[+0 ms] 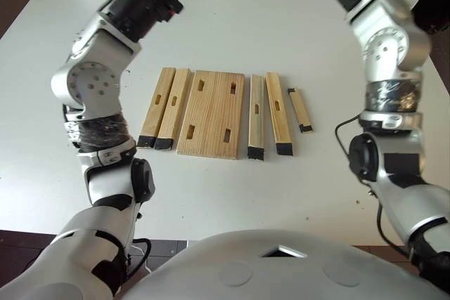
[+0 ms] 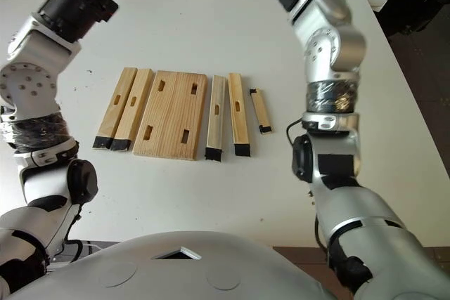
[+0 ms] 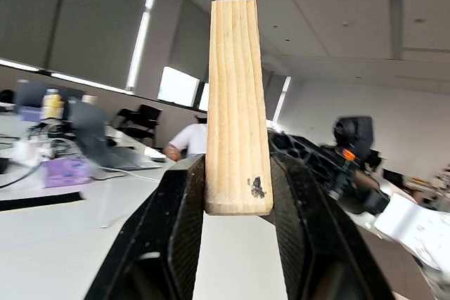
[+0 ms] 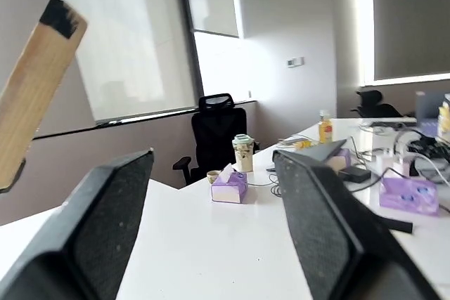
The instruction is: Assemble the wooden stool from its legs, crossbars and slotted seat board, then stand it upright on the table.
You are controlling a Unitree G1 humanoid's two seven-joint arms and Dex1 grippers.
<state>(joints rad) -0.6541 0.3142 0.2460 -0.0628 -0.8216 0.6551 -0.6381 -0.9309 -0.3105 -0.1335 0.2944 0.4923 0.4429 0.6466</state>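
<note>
Bright, even overhead light fills my head views; the white table (image 1: 295,40) glares at its 12 o'clock edge, and the seat board (image 1: 211,114) casts only a thin, soft shadow. Windows (image 4: 130,54) and ceiling strips (image 3: 142,33) blow out white.

Arms (image 1: 90,83) (image 1: 388,46) raised; left jaws clamped, right jaws apart.

Pale bare wood all round: clear grain is seen on the seat board (image 1: 211,114), unvarnished and matt. Same goes for the legs (image 1: 157,107), with ends capped in matt black. The stick (image 3: 238,96) clamped in the left pincer (image 3: 238,184) is ridged along its grain. The right pincer (image 4: 212,161) pads (image 4: 116,223) are finished black, grainy and matt. The worktop (image 1: 281,40) is smooth white, slightly glossy.
</note>
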